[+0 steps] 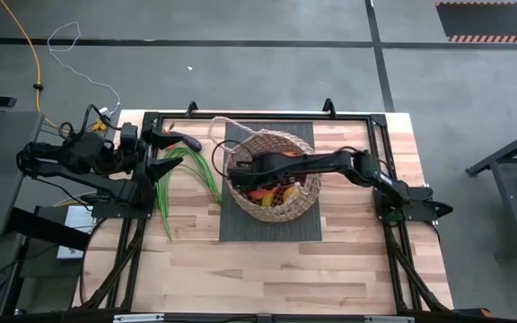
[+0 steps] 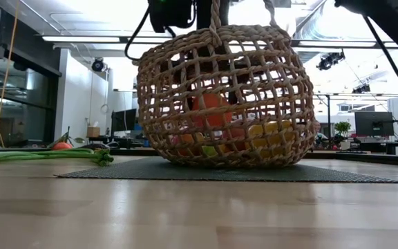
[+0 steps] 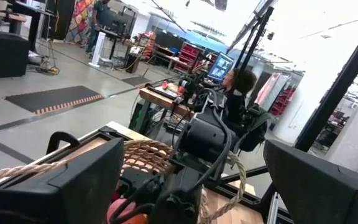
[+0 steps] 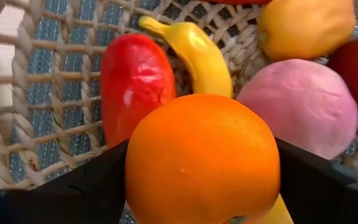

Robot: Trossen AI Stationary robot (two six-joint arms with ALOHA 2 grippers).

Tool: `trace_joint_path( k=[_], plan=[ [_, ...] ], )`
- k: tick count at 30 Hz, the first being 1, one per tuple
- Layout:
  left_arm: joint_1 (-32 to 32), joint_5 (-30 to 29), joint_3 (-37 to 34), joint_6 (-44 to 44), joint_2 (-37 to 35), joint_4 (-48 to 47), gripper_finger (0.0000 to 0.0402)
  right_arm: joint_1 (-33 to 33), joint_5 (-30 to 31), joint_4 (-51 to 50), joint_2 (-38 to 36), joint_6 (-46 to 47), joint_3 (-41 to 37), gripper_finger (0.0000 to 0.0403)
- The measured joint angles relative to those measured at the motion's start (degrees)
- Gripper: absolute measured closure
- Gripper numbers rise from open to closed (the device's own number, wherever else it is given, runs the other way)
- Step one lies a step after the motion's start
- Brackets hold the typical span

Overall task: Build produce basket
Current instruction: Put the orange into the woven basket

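Observation:
The round tan wicker basket (image 1: pixel 272 175) (image 2: pixel 220 97) stands on a dark mat (image 1: pixel 240 224). My right gripper (image 1: pixel 240 167) (image 4: pixel 201 180) reaches down inside it, shut on an orange (image 4: pixel 201 155) (image 2: pixel 209 109). Under the orange lie a red pepper (image 4: pixel 132 81), a yellow banana (image 4: pixel 194 53), a pink fruit (image 4: pixel 303 106) and a lemon (image 4: pixel 303 25). Long green bean stalks (image 1: pixel 187 172) (image 2: pixel 47 155) lie on the wood left of the mat. My left gripper (image 1: pixel 169 152) (image 3: pixel 194 180) hovers open at the left, beside the stalks. My right gripper pinches the orange between its two fingers (image 4: pixel 95 180), one on each side (image 4: pixel 135 168) of the fruit. The fingers come from above, slanting down into the basket from the table's right. The orange sits above the other produce, inside the basket.
A small dark object (image 1: pixel 190 143) lies near the far edge, by my left gripper. A black frame (image 1: pixel 366 118) runs round the table. A reddish item (image 2: pixel 61 145) shows far off behind the stalks. Bare wood (image 1: pixel 267 269) stretches toward the near edge.

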Motion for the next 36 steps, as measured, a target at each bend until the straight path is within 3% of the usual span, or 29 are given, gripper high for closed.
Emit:
trace_joint_path(
  k=[19, 26, 36],
  plan=[
    [0.0, 0.0, 0.0, -0.1, 0.0, 0.0, 0.0028, 0.3, -1.1, 0.3, 0.1, -1.1, 0.0, 0.0077],
    [0.0, 0.0, 0.0, -1.1, 0.0, 0.0, 0.0028, 0.2, -5.3, 2.1, 0.1, -9.6, 0.0, 0.0077],
    [0.0, 0.0, 0.0, -1.1, 0.0, 0.0, 0.0028, -1.5, -2.3, 0.2, 0.0, -7.7, 0.0, 0.0010]
  ],
)
